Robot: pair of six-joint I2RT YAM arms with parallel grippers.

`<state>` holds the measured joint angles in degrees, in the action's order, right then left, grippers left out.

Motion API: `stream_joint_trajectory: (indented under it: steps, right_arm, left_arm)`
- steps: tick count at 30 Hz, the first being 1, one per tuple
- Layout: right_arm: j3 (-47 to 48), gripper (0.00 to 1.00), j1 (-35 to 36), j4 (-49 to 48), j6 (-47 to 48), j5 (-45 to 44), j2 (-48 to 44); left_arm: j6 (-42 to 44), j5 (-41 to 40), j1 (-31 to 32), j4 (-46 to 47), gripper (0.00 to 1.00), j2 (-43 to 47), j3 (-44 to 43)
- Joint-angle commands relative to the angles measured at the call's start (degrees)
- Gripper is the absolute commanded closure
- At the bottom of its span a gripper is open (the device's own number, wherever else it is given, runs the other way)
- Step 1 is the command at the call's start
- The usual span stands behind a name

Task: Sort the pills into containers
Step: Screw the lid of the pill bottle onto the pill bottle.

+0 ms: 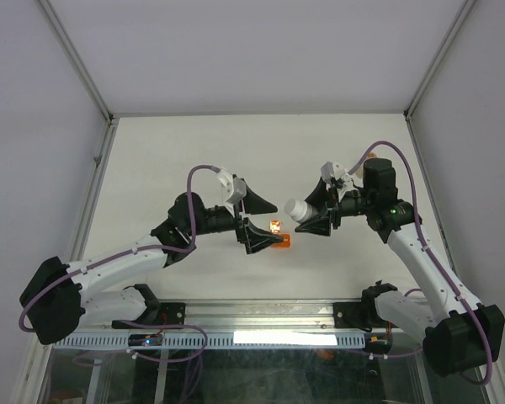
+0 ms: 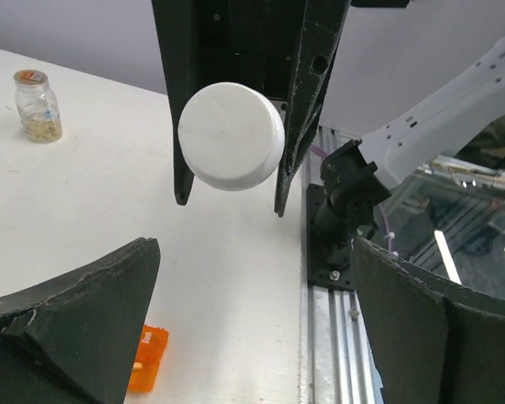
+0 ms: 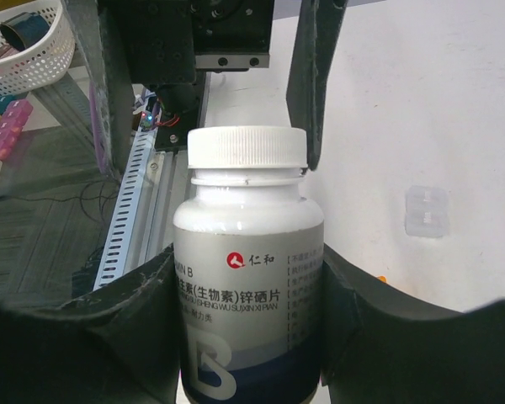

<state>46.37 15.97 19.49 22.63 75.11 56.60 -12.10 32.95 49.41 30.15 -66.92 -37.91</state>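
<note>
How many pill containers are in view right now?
4: white bottle in the right gripper, orange box on the table near it, clear jar standing farther off, clear two-part box on the table. Others may be hidden.

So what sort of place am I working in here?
Probably a lab robot cell: a white table walled by plain panels on metal posts, with an aluminium mounting rail along its near edge.

Bright, even light; soft shadows; right pincer (image 3: pixel 248 261) slightly blurry.

White arm links (image 1: pixel 122 263), black joints (image 1: pixel 185 217), looping purple cables (image 1: pixel 204 168), black wedge-shaped pincer fingers (image 1: pixel 257 200)
</note>
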Motion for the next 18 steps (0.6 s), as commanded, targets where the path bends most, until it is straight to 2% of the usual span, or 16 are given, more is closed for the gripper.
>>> stream_joint_trajectory:
  steps: [1, 5, 10, 12, 15, 18]
  right_arm:
    - [2.24, 1.00, -0.14, -1.84, 1.54, 1.38, -0.90]
    - [2.19, 1.00, -0.14, -1.73, 1.71, 1.12, -0.79]
    - [2.25, 1.00, -0.19, -1.65, 1.80, 0.61, -0.29]
    - [2.23, 1.00, -0.21, -1.65, 1.80, 0.42, -0.03]
    - [2.21, 1.00, -0.22, -1.56, 1.89, 0.10, 0.24]
    - [2.23, 1.00, -0.30, -1.56, 1.89, -0.40, 0.56]
  left_arm:
    - [-12.90, -7.31, -0.58, 8.98, 0.01, 6.25, 3.12]
    - [-18.57, -13.55, -0.60, 3.65, 0.04, 10.17, 2.87]
    - [-22.74, -21.72, -0.26, -14.28, 0.24, 11.17, -5.29]
    - [-22.70, -24.33, 0.54, -20.79, 0.29, 10.16, -8.78]
    - [-21.41, -27.93, 2.39, -26.85, 0.30, 8.56, -12.32]
    - [-20.67, -28.68, 3.57, -29.13, 0.30, 6.86, -14.77]
